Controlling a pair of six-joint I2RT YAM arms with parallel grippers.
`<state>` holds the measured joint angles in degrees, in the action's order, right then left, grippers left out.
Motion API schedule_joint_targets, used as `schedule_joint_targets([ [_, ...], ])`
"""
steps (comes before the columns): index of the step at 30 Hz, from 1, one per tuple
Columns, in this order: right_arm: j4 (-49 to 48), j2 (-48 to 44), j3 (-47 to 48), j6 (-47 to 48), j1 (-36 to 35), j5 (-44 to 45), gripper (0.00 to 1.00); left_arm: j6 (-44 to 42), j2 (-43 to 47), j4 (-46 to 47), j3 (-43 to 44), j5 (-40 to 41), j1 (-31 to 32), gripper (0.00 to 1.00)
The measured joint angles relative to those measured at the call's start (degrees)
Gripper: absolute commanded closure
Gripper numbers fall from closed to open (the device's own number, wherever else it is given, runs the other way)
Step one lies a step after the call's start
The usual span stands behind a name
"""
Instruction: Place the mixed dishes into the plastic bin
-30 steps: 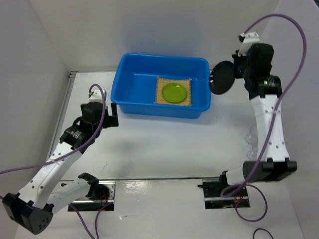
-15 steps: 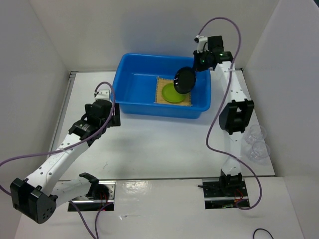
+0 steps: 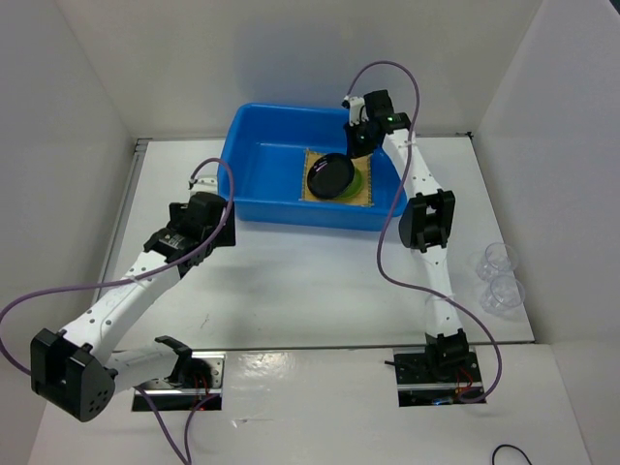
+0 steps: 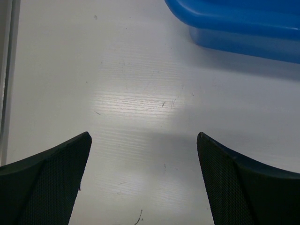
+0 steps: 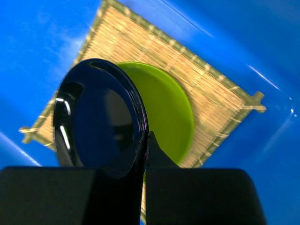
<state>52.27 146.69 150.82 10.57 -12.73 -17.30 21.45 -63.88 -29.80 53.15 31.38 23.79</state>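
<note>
The blue plastic bin (image 3: pixel 254 165) stands at the back middle of the table. In it lies the tan bamboo mat (image 3: pixel 315 158) with the lime-green plate (image 3: pixel 359 181) on it; both also show in the right wrist view, mat (image 5: pixel 140 47) and plate (image 5: pixel 168 112). My right gripper (image 3: pixel 351 147) is shut on the rim of the black dish (image 3: pixel 329 176), holding it tilted over the plate; the dish (image 5: pixel 98 122) is pinched at the gripper (image 5: pixel 146 138). My left gripper (image 3: pixel 221 228) is open and empty over bare table (image 4: pixel 140 154), left of the bin's front corner. Two clear cups (image 3: pixel 498 276) stand at the right.
The bin's front wall (image 4: pixel 243 28) lies ahead and right of the left gripper. White walls enclose the table on the left, back and right.
My right arm has swung left with the black dish, from outside the bin's right end to over the mat and plate. My left arm has shifted slightly toward the bin.
</note>
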Motion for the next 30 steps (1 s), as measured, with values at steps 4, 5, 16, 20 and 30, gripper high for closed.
schedule_joint_targets([
  [4,0.1,1.3,0.6,0.3,0.1,1.9,0.99,0.0,0.0,0.1,0.0,0.1,0.0,0.01],
  [5,0.1,1.4,0.7,0.4,0.1,2.4,0.99,0.0,0.0,0.0,0.0,0.1,0.0,0.01],
  [16,0.0,1.5,0.6,1.0,0.1,6.8,0.38,0.0,-0.1,0.0,0.0,0.2,0.0,0.01],
  [20,-0.2,-0.2,-2.3,1.3,0.1,8.8,0.28,0.0,-0.3,0.0,0.0,0.3,0.0,0.01],
  [30,-1.1,-28.0,-29.7,1.3,-0.6,11.8,0.96,0.5,-11.0,-0.6,11.9,-3.3,-3.6,0.63],
])
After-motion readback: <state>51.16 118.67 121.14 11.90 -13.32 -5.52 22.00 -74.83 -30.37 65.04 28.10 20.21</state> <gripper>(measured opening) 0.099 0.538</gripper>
